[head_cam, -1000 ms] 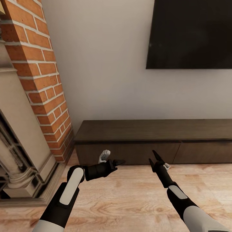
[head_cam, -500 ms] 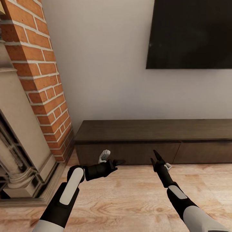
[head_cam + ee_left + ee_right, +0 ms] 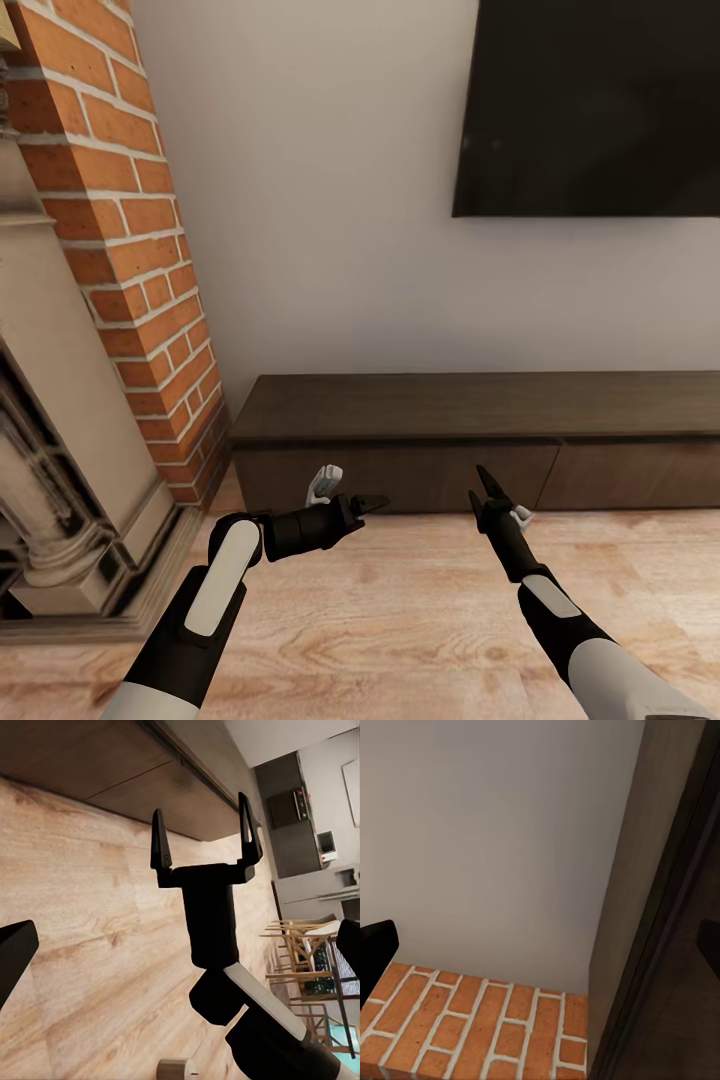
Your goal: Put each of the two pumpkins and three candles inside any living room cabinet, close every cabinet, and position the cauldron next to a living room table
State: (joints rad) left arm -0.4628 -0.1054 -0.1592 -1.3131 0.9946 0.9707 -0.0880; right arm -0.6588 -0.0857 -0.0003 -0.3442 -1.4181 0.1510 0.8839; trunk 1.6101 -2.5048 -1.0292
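Against the pale wall, below the wall-mounted television point(image 3: 590, 105), stands the cabinet point(image 3: 480, 405): a long, low, dark-brown media unit, its flat drawer fronts flush and shut as far as I can see.

Left gripper point(image 3: 368, 502): low over the wood floor point(image 3: 400, 620), just short of the left drawer front point(image 3: 400, 478). Its fingers are spread; one dark tip shows at each side edge of its wrist camera.

Right gripper point(image 3: 484, 487): near the same drawer front, toward its right end; fingers point(image 3: 158, 840) spread in an open fork, plain in the left wrist camera, holding nothing.

Candle point(image 3: 177, 1069): I take the small pale cylinder with a wick, on the floor at the edge of the left wrist view, to be one, though little of it shows.

Brick fireplace surround point(image 3: 130, 250): beside the cabinet's left end.

Handling notes, my judgement: the cabinet is rigid wood and heavy, and will not shift. Its fronts are smooth and handleless, so slippery to a pinch. I would take hold at the top edge of a front, in the dark gap under the top board, and draw straight outward. A candle should be light, firm and easily tipped; grip it across the body, not the wick.
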